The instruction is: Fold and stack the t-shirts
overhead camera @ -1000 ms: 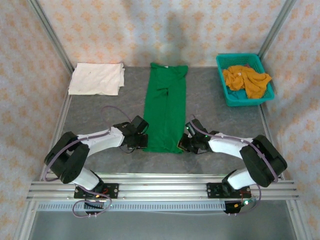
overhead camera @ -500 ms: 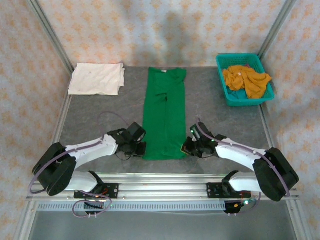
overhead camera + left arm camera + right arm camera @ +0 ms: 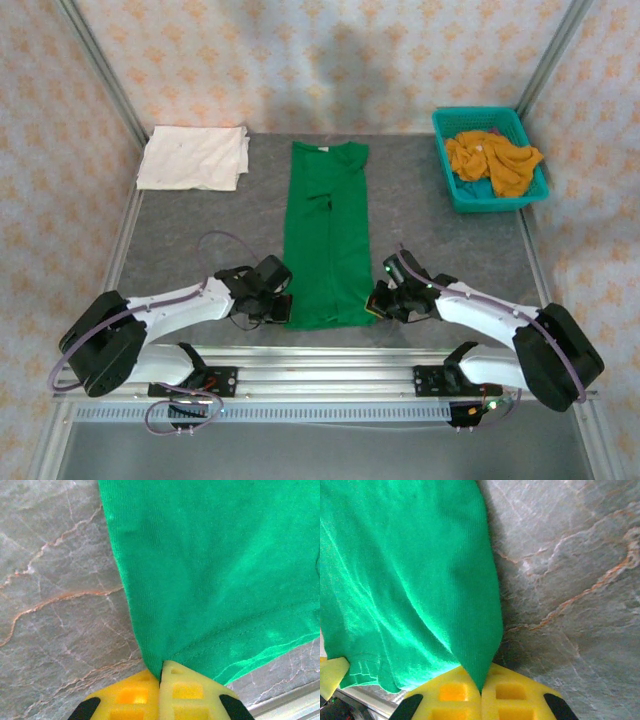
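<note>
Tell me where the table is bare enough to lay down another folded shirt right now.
Bare table lies left of the green t-shirt, in front of the cream t-shirt, and on the right between the green t-shirt and the teal basket. The near edge is crowded: left gripper and right gripper pinch the hem corners.

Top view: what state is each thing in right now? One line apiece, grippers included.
green shirt: folded to a long strip, flat on the table, near corners pinched
white shirt: folded, lying far left
orange shirts: crumpled, unfolded, in the basket
basket: upright, far right
left gripper: shut on the green shirt's near left corner
right gripper: shut on its near right corner
</note>
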Robot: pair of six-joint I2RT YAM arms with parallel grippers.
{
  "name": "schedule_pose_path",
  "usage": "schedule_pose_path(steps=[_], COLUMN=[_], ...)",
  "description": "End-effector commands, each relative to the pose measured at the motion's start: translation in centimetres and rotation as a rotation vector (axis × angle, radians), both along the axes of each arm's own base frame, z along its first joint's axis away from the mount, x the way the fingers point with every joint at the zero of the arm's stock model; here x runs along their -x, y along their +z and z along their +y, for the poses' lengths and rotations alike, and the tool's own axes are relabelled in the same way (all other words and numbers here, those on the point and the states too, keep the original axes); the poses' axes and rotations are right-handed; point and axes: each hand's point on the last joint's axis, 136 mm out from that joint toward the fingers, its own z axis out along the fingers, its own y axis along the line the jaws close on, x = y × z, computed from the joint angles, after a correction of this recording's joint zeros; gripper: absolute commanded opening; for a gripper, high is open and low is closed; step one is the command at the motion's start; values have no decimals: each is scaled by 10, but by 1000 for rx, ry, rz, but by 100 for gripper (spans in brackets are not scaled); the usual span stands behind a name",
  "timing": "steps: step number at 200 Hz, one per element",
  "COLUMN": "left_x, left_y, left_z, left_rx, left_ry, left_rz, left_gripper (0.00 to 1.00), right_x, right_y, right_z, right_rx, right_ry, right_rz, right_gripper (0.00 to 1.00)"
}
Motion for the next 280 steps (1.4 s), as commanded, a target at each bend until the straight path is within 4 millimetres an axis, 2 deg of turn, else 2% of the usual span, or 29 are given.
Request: schedule_pose_path(steps=[1, 29, 73, 117, 161, 190, 232, 280], left_x=[-9, -22, -66, -116, -157, -168, -174, -182], left_y=[9, 31, 72, 89, 93, 94, 85, 95], left_z=[1, 0, 1, -1, 2, 8, 23, 22], left_rx=[-21, 27, 96, 127, 73, 63, 36, 40], left_ry=[27, 42, 77, 110, 117, 146, 181, 165], left_rz=[-34, -88, -168, -208, -249, -278, -290, -337], left_gripper=[0, 0, 0, 0, 0, 0, 0, 0], right_x=[-12, -27, -68, -114, -141, -152, -160, -168], right_y=[8, 25, 58, 81, 86, 85, 85, 87], right_z=[1, 4, 12, 5, 1, -1, 1, 0], right_rx=[13, 25, -9, 20, 42, 49, 52, 47], right_ry=[-18, -11, -33, -60, -90, -98, -91, -122], right_rz=[-36, -88, -187, -247, -266, -263, -268, -292], right_gripper=[0, 0, 0, 0, 0, 0, 0, 0])
